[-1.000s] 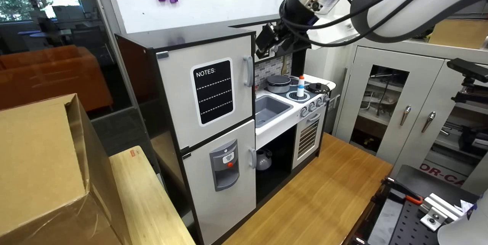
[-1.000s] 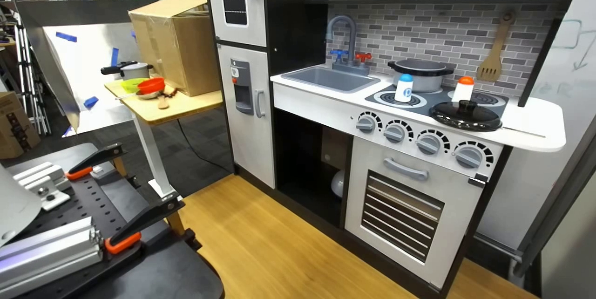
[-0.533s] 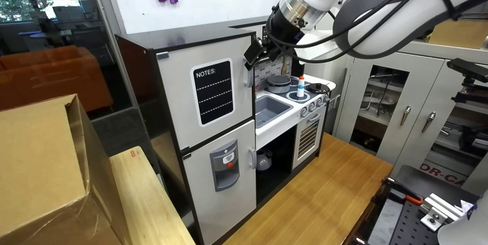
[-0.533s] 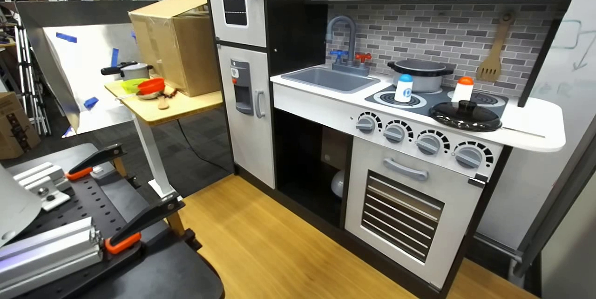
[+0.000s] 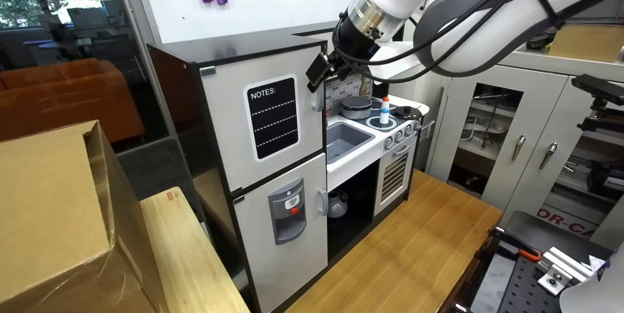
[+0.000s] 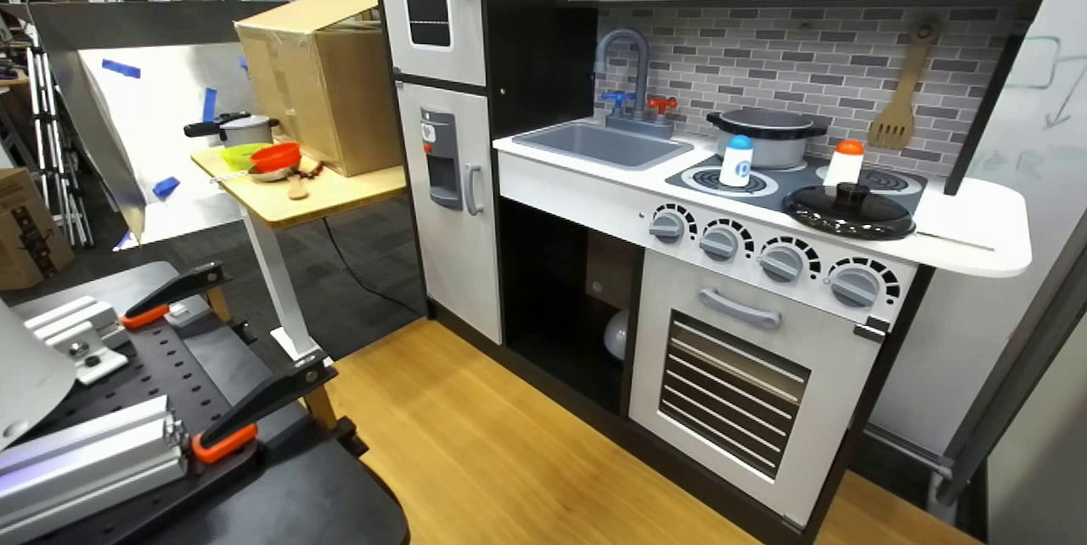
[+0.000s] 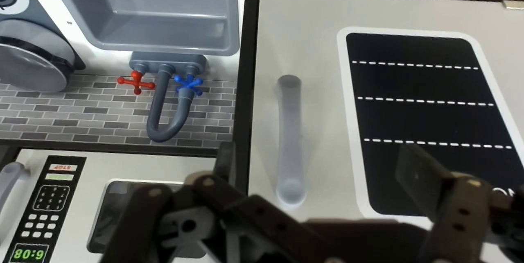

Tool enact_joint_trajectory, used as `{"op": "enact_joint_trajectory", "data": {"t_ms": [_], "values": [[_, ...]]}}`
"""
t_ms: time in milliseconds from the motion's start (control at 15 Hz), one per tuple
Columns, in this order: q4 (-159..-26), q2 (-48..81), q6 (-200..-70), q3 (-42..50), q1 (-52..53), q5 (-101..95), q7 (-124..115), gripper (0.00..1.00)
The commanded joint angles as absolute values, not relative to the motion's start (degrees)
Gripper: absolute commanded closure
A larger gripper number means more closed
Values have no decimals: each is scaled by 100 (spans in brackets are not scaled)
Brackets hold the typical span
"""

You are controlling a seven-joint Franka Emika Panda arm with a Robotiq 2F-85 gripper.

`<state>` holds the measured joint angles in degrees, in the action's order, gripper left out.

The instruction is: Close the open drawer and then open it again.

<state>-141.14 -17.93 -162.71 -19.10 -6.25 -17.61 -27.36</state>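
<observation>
The gripper (image 7: 317, 162) is spread wide, its 2 fingers (image 7: 421, 181) on either side of the grey handle (image 7: 290, 140) in the wrist view; whether they touch it cannot be told; the handle belongs to the upper fridge door (image 5: 233, 123), which looks closed in both exterior views and, in an exterior view, lies at the gripper's 8 o'clock, with the arm (image 5: 487, 37) at its 2 o'clock; in the wrist view, the notes panel (image 7: 425, 119) is at the handle's 3 o'clock, the sink (image 7: 163, 33) at 10 o'clock and the microwave (image 7: 93, 189) at 8 o'clock.
</observation>
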Motion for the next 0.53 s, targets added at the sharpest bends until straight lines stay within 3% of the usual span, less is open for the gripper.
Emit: {"op": "enact_joint_trajectory", "data": {"t_ms": [0,467], "values": [[-14012,-1680,-16288,-1921,-724,-1918,-2671,0],[-14110,-1730,-16354,-1357,-20,-1050,-1679,0]]}}
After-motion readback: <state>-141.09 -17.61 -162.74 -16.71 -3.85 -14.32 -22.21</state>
